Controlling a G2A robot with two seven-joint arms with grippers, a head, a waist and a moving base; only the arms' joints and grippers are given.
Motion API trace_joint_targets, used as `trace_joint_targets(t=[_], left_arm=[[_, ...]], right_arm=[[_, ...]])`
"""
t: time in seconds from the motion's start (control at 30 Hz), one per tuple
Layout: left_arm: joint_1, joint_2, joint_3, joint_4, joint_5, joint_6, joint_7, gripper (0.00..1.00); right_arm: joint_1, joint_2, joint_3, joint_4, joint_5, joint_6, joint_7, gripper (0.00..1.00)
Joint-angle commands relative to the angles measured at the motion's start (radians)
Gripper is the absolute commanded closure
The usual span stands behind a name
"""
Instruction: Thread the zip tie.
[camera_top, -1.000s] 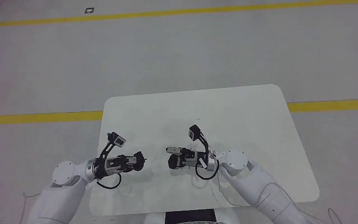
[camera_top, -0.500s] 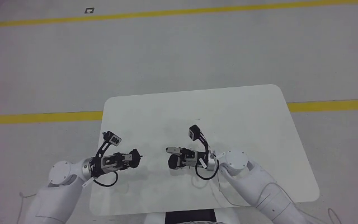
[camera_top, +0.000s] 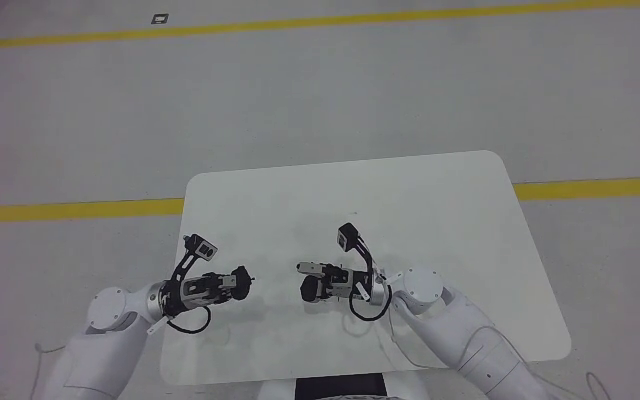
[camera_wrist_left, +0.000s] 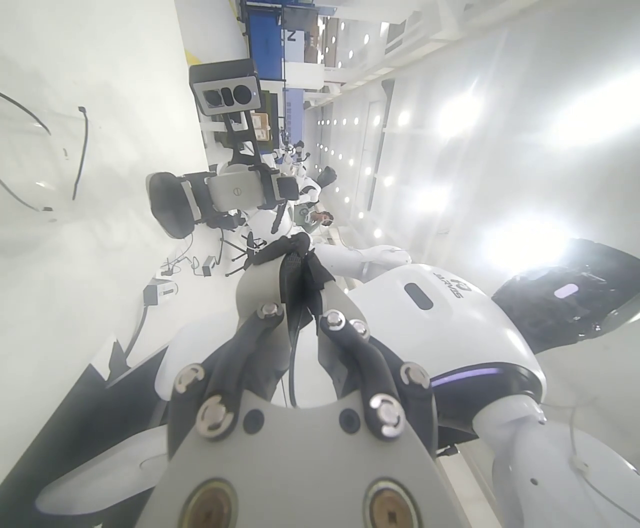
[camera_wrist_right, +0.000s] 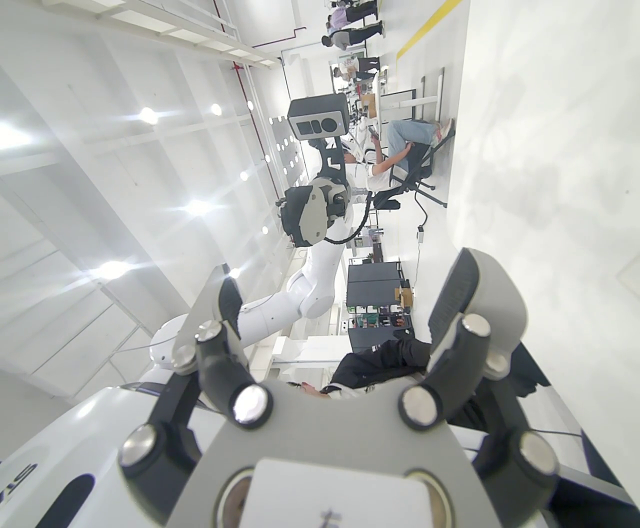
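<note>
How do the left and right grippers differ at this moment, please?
The left gripper has its jaws shut; the right gripper has its jaws wide open. The left gripper holds a black zip tie; the right gripper holds nothing. Both hover over the white table, facing each other.

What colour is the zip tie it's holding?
Black; the zip tie shows best in left wrist view.

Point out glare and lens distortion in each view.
Left wrist view: ceiling lights flare broadly beyond the left claw, and straight lines bow. Right wrist view: starburst lamps and curved beams beyond the right claw. Top view: even light, no glare.
</note>
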Motion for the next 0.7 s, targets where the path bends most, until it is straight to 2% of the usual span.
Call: trace_joint_targets(t=[0.0, 0.17, 0.23, 0.33, 0.5, 0.67], left_arm=[[0.000, 0.000, 0.000, 0.000, 0.000, 0.000, 0.000, 1.00], [0.000, 0.000, 0.000, 0.000, 0.000, 0.000, 0.000, 1.00], [0.000, 0.000, 0.000, 0.000, 0.000, 0.000, 0.000, 1.00], [0.000, 0.000, 0.000, 0.000, 0.000, 0.000, 0.000, 1.00], [0.000, 0.000, 0.000, 0.000, 0.000, 0.000, 0.000, 1.00], [0.000, 0.000, 0.000, 0.000, 0.000, 0.000, 0.000, 1.00]], right_arm=[[0.000, 0.000, 0.000, 0.000, 0.000, 0.000, 0.000, 0.00], [0.000, 0.000, 0.000, 0.000, 0.000, 0.000, 0.000, 0.00], [0.000, 0.003, 0.001, -0.014, -0.050, 0.018, -0.034, 0.00], [-0.018, 0.012, 0.003, -0.082, -0.165, 0.079, -0.084, 0.00], [-0.045, 0.032, 0.003, -0.224, -0.382, 0.240, -0.130, 0.00], [-0.050, 0.044, -0.024, -0.327, -0.541, 0.354, -0.109, 0.00]])
